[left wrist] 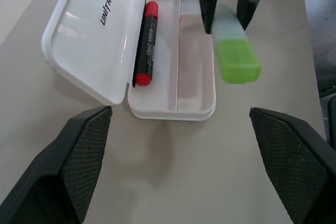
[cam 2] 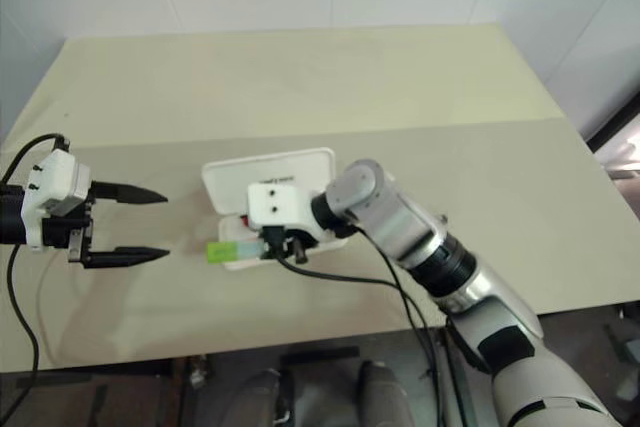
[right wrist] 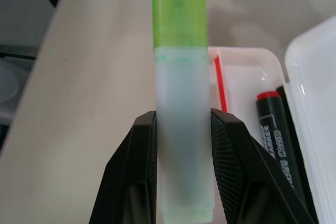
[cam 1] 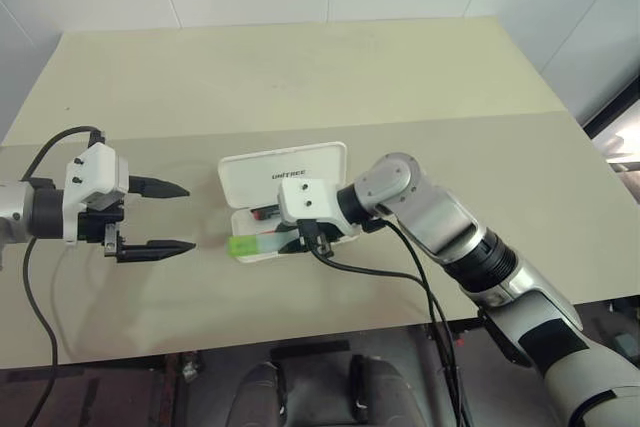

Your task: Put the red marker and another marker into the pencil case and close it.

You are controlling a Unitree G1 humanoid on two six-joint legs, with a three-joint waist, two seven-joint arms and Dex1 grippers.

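The pencil case (cam 1: 283, 190) is lying open near the middle of the beige table (cam 1: 300, 77), its lid (left wrist: 92, 30) folded back toward the far side and its tray (left wrist: 173, 56) facing up on the near side. The red marker (left wrist: 146, 43) is resting inside the tray, in the compartment next to the hinge, lying lengthwise along it.

The right gripper (right wrist: 181, 145) is reaching in from the right and hovering over the near edge of the tray, its fingers (right wrist: 231, 150) pinching the pale body of the green marker (right wrist: 180, 114). The marker's green cap is sticking out leftward past the fingers, over the tray's near left corner and the table beside it. The right wrist and its black cable (cam 1: 400, 277) are covering the right part of the tray in the head views.

The left gripper (cam 1: 165, 217) is holding off to the left of the case, well apart from it, its two fingers (cam 1: 160, 187) spread wide and gripping nothing.
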